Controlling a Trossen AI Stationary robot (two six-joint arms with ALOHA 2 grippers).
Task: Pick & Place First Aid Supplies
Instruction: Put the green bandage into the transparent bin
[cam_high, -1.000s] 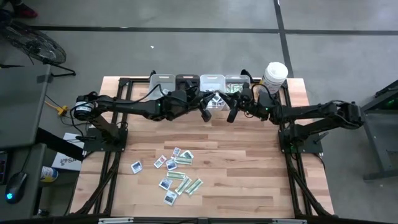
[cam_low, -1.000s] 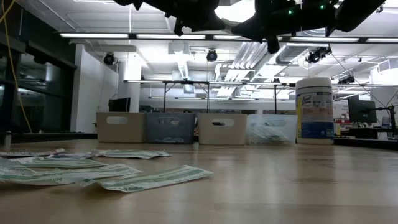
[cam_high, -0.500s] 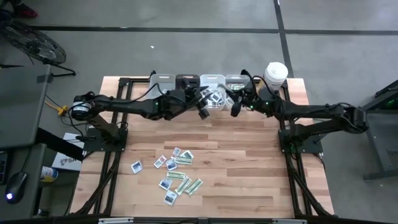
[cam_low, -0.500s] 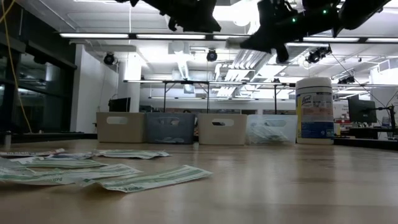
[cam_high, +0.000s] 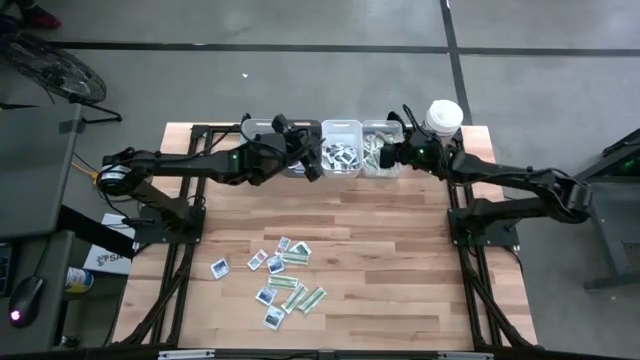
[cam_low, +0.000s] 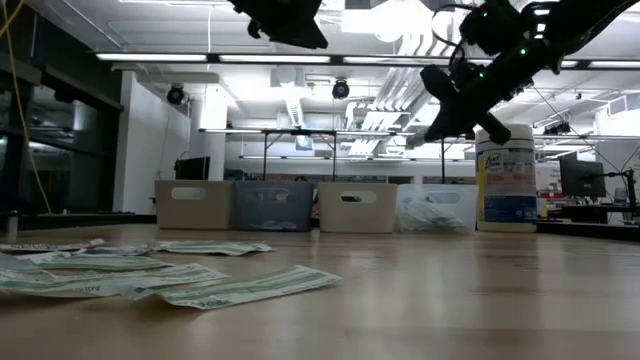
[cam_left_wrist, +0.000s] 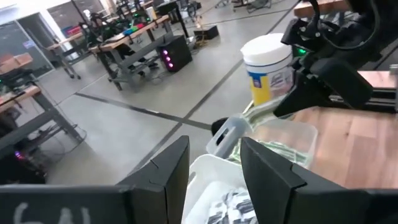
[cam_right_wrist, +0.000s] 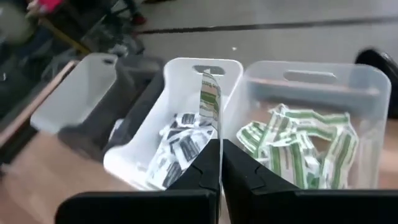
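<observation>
I see my right pincer (cam_right_wrist: 220, 155) clamped on a green-and-white strip (cam_right_wrist: 210, 102) above the clear bin (cam_high: 380, 150) at the counter's (cam_high: 400, 270) far edge. My left pincer (cam_left_wrist: 214, 168) stands part open, empty, over the dark bin. Loose packets (cam_high: 285, 280) lie mid-counter, open wood around them.

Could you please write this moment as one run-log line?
left gripper: open, empty, over dark bin | right gripper: shut on green-and-white strip, near clear bin | loose packets: on table
</observation>
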